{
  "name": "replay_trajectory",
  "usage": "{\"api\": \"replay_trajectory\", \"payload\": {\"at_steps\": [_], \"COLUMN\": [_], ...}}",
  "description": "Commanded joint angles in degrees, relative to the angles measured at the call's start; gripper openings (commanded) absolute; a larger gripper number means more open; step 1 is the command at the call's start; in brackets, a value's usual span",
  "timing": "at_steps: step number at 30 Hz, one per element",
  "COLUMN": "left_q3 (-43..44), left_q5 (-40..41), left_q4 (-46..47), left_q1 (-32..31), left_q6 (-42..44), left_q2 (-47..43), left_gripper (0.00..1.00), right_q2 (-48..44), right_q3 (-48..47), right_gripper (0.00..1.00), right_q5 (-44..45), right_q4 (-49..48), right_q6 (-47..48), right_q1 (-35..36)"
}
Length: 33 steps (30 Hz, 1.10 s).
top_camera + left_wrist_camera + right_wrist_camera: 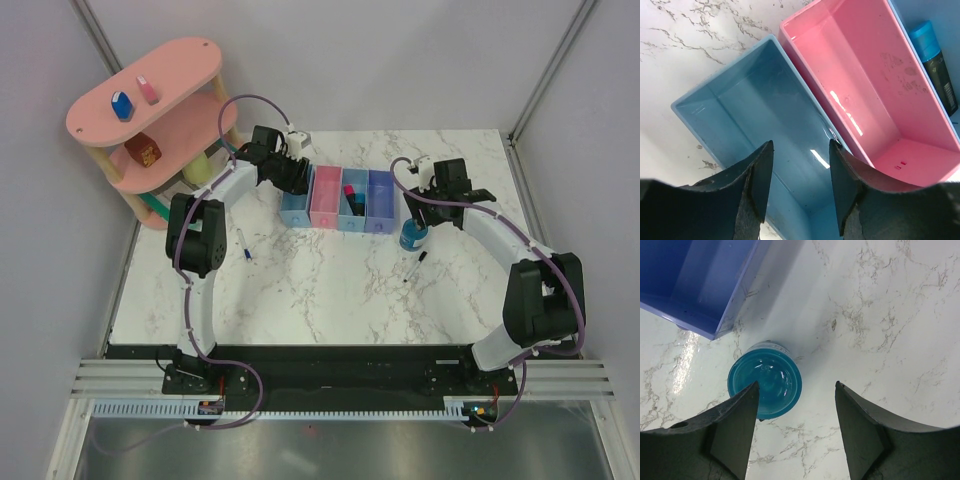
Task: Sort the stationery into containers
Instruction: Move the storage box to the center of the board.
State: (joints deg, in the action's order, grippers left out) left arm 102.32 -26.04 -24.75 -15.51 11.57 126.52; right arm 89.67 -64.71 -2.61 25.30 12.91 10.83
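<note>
Round teal-blue pot (pixel 767 379) is being hovered over off-centre by the released right gripper (pixel 796 390); toppling is being risked. Left gripper (pixel 801 150) is likewise being held released.

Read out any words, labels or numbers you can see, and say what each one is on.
Nothing is legible.
Pale print on the black marker with blue cap: too blurred.
Label on the round teal-blue pot: too small.
Faint marks inside the pink bin: unreadable.

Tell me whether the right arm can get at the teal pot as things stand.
Probably yes. The open right claw hangs just above the teal pot, with nothing between them. The pot sits off-centre, towards one finger, and the violet-blue bin stands apart from it.
</note>
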Motion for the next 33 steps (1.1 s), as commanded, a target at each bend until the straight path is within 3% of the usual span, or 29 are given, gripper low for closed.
{"api": "replay_trajectory", "payload": {"at_steps": [1,21,33], "left_q3": [1.0,-1.2,6.6], "left_q5": [-1.0,1.9,10.2], "left_q4": [0.4,-2.2,-6.1], "left_q1": [-0.6,-7.0,-6.8], "left_q6": [0.6,-2.0,-0.8], "left_q2": [0.4,-4.2,-7.1], "left_gripper": [0.56,0.53,0.53], "right_q2": [0.2,0.8,0.2], "right_q3": [-1.4,0.2,1.6], "right_gripper": [0.7,0.7,0.7], "right_q5": [0.8,-0.7,-1.3], "right_q4": [-0.7,-1.6,-3.2], "right_q6": [0.8,-0.4,-1.0], "right_q1": [-0.8,-1.2,-1.4]}}
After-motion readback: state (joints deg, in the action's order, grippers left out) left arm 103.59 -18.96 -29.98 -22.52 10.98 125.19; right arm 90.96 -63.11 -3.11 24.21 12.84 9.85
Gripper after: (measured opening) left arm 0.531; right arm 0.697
